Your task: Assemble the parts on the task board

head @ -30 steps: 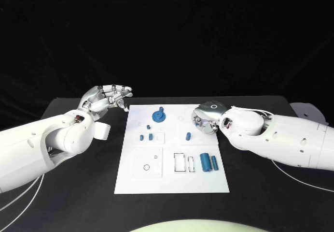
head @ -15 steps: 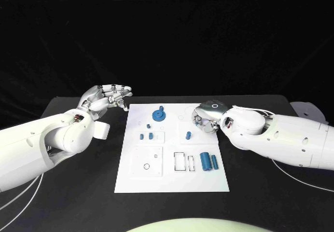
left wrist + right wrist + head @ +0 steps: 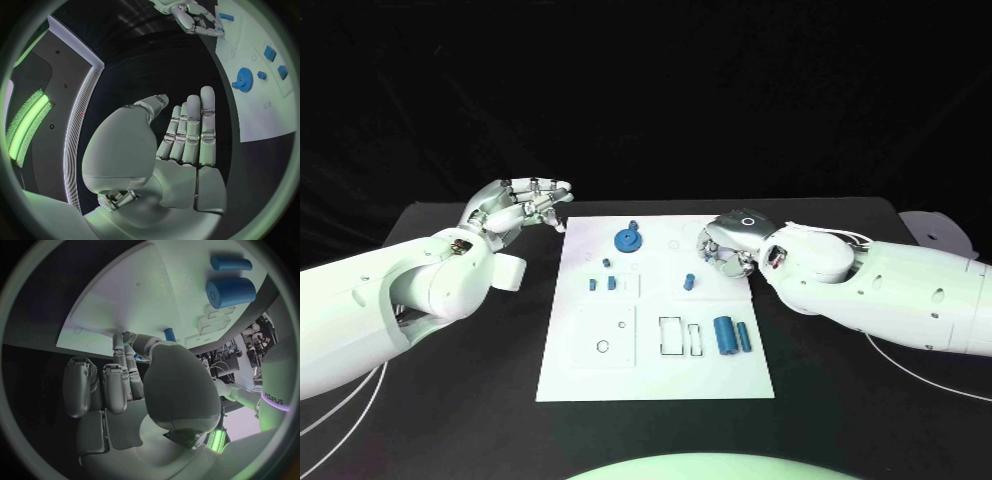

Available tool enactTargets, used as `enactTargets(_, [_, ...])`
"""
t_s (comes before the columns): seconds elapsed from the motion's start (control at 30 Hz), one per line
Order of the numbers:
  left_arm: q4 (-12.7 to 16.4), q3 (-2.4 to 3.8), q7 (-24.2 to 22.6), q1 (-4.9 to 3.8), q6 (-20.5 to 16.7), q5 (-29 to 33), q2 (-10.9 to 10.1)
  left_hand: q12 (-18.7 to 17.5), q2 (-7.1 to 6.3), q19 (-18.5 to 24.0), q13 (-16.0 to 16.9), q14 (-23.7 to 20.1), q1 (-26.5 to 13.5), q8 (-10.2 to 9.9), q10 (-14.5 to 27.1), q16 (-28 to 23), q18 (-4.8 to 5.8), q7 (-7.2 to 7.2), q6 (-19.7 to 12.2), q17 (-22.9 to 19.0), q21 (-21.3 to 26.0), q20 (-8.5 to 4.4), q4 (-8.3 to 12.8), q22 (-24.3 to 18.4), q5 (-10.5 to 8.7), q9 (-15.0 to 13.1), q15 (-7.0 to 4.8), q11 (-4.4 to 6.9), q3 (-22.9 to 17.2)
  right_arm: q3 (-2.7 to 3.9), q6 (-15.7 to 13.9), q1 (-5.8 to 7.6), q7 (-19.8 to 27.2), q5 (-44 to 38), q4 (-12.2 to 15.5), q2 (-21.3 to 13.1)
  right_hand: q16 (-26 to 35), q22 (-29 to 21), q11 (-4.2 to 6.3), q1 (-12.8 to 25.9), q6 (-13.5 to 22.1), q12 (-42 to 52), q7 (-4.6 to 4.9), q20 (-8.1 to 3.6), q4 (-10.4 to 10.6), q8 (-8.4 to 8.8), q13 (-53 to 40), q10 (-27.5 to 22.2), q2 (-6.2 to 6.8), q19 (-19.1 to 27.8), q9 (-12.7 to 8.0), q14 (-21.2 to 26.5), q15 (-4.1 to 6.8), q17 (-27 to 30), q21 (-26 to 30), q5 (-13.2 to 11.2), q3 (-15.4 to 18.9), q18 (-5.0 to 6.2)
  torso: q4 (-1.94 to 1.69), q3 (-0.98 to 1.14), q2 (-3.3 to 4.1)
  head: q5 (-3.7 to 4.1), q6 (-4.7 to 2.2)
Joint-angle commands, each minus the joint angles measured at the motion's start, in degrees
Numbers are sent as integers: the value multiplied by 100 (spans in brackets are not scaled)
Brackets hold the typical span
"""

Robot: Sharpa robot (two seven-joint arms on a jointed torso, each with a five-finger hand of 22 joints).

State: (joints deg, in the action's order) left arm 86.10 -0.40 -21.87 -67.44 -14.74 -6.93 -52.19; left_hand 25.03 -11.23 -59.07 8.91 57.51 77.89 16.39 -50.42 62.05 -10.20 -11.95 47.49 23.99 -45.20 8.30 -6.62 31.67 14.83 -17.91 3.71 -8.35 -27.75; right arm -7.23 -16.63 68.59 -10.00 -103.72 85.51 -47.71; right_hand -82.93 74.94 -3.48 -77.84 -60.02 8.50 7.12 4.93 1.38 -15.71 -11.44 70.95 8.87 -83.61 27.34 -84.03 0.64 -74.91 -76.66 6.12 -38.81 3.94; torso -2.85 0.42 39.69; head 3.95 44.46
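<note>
The white task board (image 3: 661,372) lies mid-table. On it are a blue gear (image 3: 629,240), small blue pegs (image 3: 606,264), one peg (image 3: 689,280) and two blue cylinders (image 3: 724,334). My right hand (image 3: 728,248) hangs over the board's far right part, its fingers curled just above the surface. In the right wrist view its fingertips (image 3: 119,347) are above the board near a small blue peg (image 3: 169,333); whether they pinch a part is unclear. My left hand (image 3: 519,205) is raised off the board's far left corner, fingers straight and side by side, holding nothing (image 3: 187,130).
The black table (image 3: 444,390) surrounds the board. Rectangular slots (image 3: 672,334) and a small ring hole (image 3: 603,346) mark the board's near half. The left wrist view shows the gear (image 3: 242,80) on the board and my right hand (image 3: 194,19) above it.
</note>
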Motion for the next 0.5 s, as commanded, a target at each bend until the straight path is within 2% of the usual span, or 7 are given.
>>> enactTargets(0.03, [10,5,18,-1,123,30,4,28,-27,15,-7,-54,51,-33,49,-37,-28,-20,-51,-12,27,25,32,-13,26,10,12,-5,-6,10,-167,9,55,26,63,-32,-10,722,26,65,-35,-36,4,-12,-18,-31,5,62,-17,-87,7,-309,46,-94,-22,-34,-10,-101,1,-3,-1,5,-10])
enactTargets(0.33, [-8,5,35,-1,141,30,1,45,-27,33,-9,-90,52,-37,114,-45,-28,-38,-96,-24,52,39,42,-27,25,14,28,-23,-1,49,-306,38,39,34,218,-165,-9,728,32,142,-33,-98,-8,-15,-31,-53,23,96,-9,-82,47,-308,51,-91,-17,-152,22,-99,-2,-2,-1,9,-15])
enactTargets(0.5, [-14,5,39,-1,146,30,2,57,-26,42,-9,-108,54,-38,146,-48,-28,-47,-118,-30,65,47,49,-34,25,16,36,-31,3,69,-373,64,30,109,413,-271,-13,735,34,172,-35,-127,-16,-17,-33,-64,30,107,-7,-85,66,-309,53,-99,-25,-215,39,-101,-3,-2,1,14,-19])
